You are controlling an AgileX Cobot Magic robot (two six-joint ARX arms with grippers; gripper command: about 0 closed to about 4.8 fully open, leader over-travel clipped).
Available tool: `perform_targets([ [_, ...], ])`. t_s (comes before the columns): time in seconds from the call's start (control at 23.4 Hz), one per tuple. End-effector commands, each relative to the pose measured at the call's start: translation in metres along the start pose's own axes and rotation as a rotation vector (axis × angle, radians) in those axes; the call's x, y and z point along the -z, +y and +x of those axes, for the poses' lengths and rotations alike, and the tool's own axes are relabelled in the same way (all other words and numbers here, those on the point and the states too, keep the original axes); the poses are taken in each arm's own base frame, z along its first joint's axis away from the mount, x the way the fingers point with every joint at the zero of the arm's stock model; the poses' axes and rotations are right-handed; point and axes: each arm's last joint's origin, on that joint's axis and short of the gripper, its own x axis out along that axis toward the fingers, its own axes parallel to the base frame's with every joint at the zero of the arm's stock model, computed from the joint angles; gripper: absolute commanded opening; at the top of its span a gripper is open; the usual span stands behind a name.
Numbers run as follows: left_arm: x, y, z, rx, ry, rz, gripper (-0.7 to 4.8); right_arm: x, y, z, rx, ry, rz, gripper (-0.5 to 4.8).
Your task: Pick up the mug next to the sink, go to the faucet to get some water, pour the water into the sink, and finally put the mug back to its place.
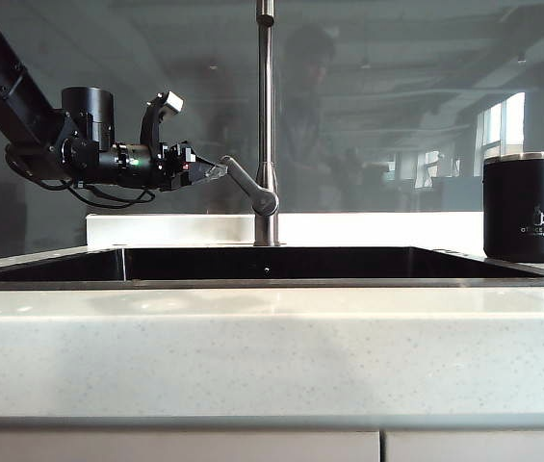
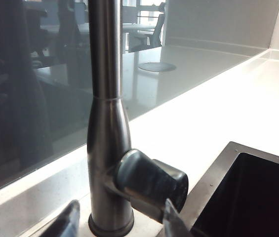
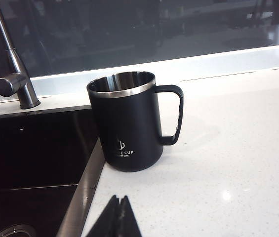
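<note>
**Mug upright beside the sink**

The mug [image 3: 126, 126] stands on the counter [image 3: 228, 163] at the sink [image 3: 82, 195] corner; the left gripper [image 2: 119, 222] holds the faucet [image 2: 107, 123] lever, about half open; the right gripper [image 3: 118, 217], closed and empty, hovers near the mug.

Lettering on the mug

You had one readable mark: the black mug [image 3: 127, 126] at the sink's [image 3: 82, 190] right-hand edge on the worktop [image 3: 218, 163] carried a small white logo above "CUP"; the word before it and the smaller line beneath were too blurred to read.
</note>
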Motion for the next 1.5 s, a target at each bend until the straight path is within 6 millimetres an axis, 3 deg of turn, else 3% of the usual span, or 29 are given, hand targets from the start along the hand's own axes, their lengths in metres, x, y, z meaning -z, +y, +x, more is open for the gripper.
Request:
perform_targets([
  [0.04,-0.0049,-0.0007,0.0001,0.004,-0.010,0.012,2.10,-0.0008,0.0003,0.0000,-0.010,-0.017,-0.005,-0.08],
  [1.28,-0.0049,-0.0007,0.0001,0.004,-0.011,0.011,2.10,-0.0007,0.0001,0.0000,-0.008,-0.017,-0.005,-0.08],
  [1.5,-0.0129,0.0007,-0.0010,-0.065,-0.029,-0.017,2.10,-0.0007,0.0001,0.0000,-0.008,-0.017,-0.005,-0.08],
])
